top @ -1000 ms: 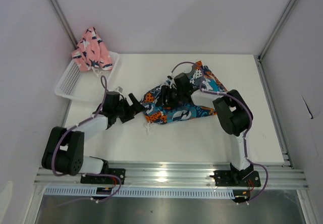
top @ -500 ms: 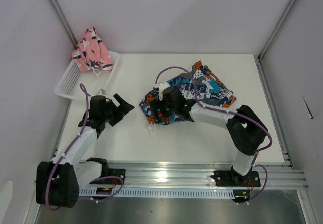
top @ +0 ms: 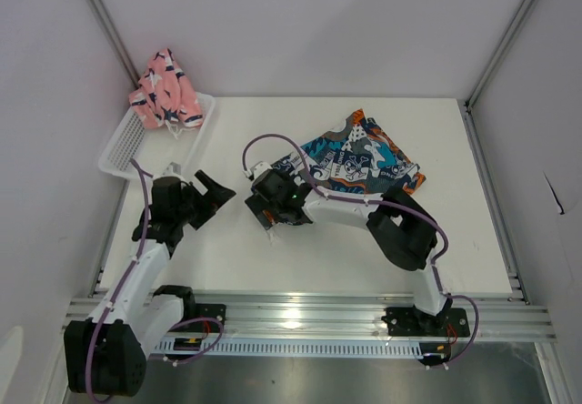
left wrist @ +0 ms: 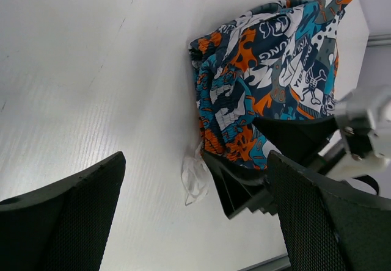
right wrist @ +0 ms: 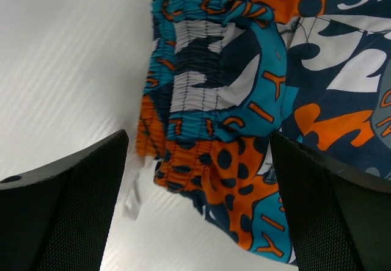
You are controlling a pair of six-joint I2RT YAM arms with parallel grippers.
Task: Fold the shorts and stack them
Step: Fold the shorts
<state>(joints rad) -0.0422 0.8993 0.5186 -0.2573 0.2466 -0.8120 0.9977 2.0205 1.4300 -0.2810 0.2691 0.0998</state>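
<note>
The printed blue, orange and white shorts (top: 364,160) lie bunched on the white table (top: 300,258), right of centre. My right gripper (top: 265,206) hovers over their left end, open. In the right wrist view the elastic waistband (right wrist: 201,94) lies loose between and ahead of the wide fingers (right wrist: 61,204), unclamped. My left gripper (top: 215,191) stands open to the left, apart from the cloth. Its view shows the printed shorts (left wrist: 269,57) and the right gripper's fingers (left wrist: 244,188) at their near edge. The pink shorts (top: 165,92) are heaped on the basket's far end.
The white mesh basket (top: 125,146) sits at the table's far left corner. A small white tag (left wrist: 195,176) trails from the printed shorts onto the table. Aluminium frame posts and walls close in the back and both sides.
My right gripper moved toward the near side over the printed shorts, opened and let the cloth go. The shorts lie much as before. My left arm drew back to the left, still open.
</note>
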